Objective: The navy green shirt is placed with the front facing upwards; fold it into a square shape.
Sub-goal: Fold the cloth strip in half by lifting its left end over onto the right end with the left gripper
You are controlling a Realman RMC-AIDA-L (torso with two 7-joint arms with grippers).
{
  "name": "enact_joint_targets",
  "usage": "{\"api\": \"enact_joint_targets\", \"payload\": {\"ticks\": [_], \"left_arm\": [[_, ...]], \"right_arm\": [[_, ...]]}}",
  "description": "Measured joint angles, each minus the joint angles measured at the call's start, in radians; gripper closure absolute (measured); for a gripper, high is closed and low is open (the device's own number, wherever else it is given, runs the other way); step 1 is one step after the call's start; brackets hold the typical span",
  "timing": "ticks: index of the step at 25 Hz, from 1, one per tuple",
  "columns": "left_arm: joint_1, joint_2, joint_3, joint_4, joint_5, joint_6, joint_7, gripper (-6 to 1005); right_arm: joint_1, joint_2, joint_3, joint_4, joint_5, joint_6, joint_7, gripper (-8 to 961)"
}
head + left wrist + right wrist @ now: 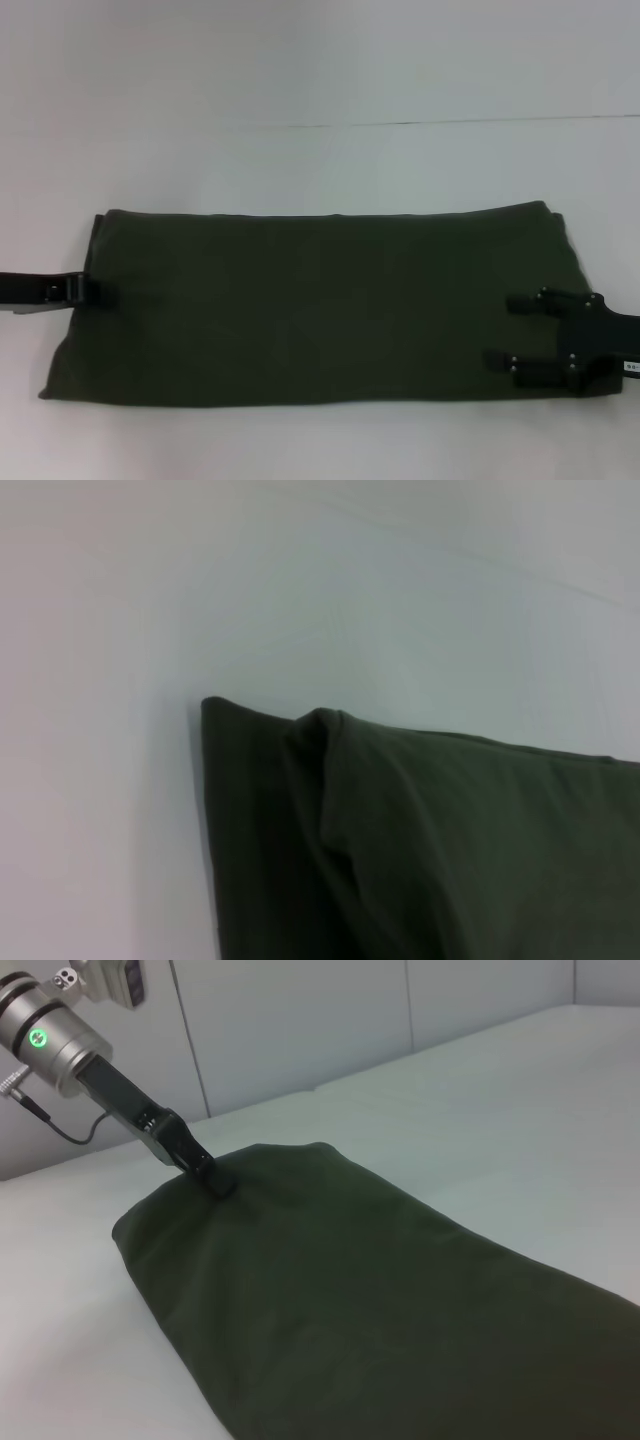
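Observation:
The navy green shirt [320, 300] lies folded into a wide flat rectangle on the white table, with no print showing. My left gripper [98, 291] sits at the shirt's left end, its tips closed narrow on the cloth edge; the right wrist view shows the left gripper [215, 1180] pinching the far end of the shirt [350, 1290]. In the left wrist view a small ridge of the shirt [450, 840] is bunched up near its corner. My right gripper [500, 330] rests over the shirt's right end, open, with both fingers spread apart on top of the fabric.
The white table [320, 170] stretches beyond the shirt on all sides, with a thin seam line across it farther back. A pale panelled wall [300, 1020] stands behind the table on the left arm's side.

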Motion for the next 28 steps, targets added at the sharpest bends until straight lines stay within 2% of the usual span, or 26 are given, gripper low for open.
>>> {"api": "enact_joint_targets", "payload": {"ticks": [10, 16, 18, 23, 28], "left_arm": [[0.036, 0.008, -0.006, 0.075, -0.009, 0.019, -0.002, 899], [0.020, -0.003, 0.004, 0.099, -0.173, 0.137, -0.001, 892], [0.016, -0.006, 0.007, 0.100, -0.188, 0.147, -0.001, 890], [0.016, -0.010, 0.017, 0.087, -0.185, 0.131, -0.002, 885], [0.048, -0.005, 0.013, 0.077, -0.184, 0.100, 0.000, 879]], "right_arm": [[0.024, 0.001, 0.006, 0.029, 0.002, 0.018, -0.009, 41], [0.046, 0.002, 0.000, 0.057, 0.002, 0.033, -0.013, 40], [0.047, 0.002, 0.000, 0.059, 0.002, 0.034, -0.013, 40], [0.049, 0.003, 0.000, 0.064, 0.002, 0.037, -0.014, 40], [0.052, 0.003, 0.000, 0.065, 0.002, 0.041, -0.015, 40]]}}
